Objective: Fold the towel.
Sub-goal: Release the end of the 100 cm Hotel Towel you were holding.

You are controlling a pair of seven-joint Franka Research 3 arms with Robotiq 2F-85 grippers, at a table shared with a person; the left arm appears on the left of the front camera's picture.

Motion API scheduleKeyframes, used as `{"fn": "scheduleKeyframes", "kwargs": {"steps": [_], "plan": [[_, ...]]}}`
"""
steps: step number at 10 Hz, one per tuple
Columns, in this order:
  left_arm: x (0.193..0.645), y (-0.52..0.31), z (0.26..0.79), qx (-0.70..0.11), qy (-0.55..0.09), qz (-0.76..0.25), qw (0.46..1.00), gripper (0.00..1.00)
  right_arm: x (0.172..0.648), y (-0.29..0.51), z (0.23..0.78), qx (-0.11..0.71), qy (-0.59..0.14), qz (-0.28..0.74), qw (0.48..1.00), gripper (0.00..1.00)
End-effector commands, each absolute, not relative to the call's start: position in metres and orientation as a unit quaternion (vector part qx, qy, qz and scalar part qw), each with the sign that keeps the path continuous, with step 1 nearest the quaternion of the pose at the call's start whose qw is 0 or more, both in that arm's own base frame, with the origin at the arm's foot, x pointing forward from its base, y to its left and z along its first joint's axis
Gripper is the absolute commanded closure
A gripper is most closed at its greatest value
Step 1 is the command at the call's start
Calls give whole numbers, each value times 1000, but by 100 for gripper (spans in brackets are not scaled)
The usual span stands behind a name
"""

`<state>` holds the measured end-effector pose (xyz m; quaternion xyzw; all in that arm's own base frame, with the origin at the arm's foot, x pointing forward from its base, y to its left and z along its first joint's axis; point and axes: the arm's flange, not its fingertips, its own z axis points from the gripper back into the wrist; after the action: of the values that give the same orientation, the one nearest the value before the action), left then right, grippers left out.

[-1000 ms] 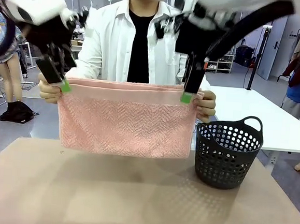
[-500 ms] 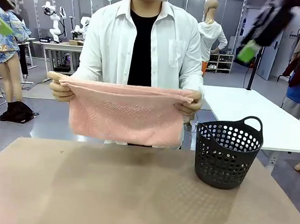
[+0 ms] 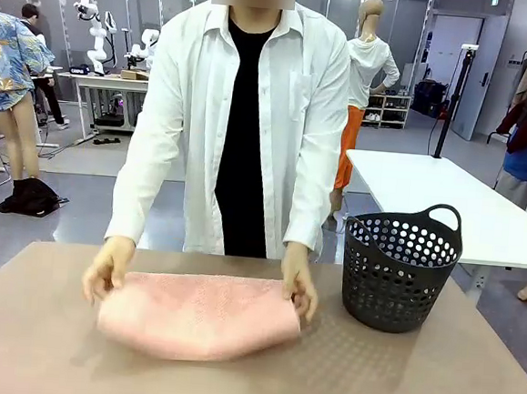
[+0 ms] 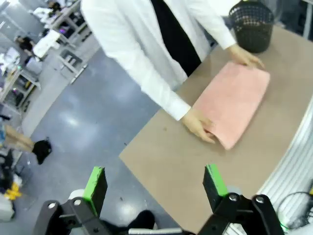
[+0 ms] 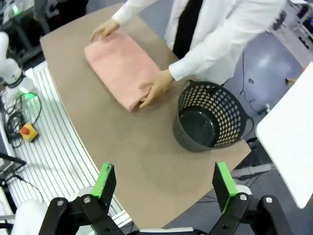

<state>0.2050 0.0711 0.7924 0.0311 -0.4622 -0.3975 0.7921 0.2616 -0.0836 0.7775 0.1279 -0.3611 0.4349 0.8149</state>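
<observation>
Towel (image 3: 199, 316) folded on table (image 3: 40, 362); black basket (image 3: 399, 283) beside, bare inside; left claw (image 4: 154, 171), right claw (image 5: 164, 167) apart.

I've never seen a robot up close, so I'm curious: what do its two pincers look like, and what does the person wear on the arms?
The left pincer and the right pincer look alike. Each has two black, jointed fingers with round pale pivots, tipped with bright green pads. The person's arms are covered by long, loose white shirt sleeves that reach the wrists.
</observation>
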Motion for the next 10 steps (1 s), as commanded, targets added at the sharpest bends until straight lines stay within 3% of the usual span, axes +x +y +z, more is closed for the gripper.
{"fn": "scheduleKeyframes", "kwargs": {"steps": [1, 4, 8, 10], "plan": [[178, 102, 764, 32, -490, -332, 806, 0, 240, -103, 753, 139, -401, 408, 808, 0], [135, 153, 743, 37, -517, -247, 819, 0, 217, -127, 737, 140, -427, 387, 805, 0], [154, 158, 741, 29, -500, -224, 836, 0, 215, -132, 738, 142, -413, 381, 815, 0], [135, 172, 737, 19, -512, -237, 825, 0, 215, -132, 738, 142, -413, 381, 815, 0]]}}
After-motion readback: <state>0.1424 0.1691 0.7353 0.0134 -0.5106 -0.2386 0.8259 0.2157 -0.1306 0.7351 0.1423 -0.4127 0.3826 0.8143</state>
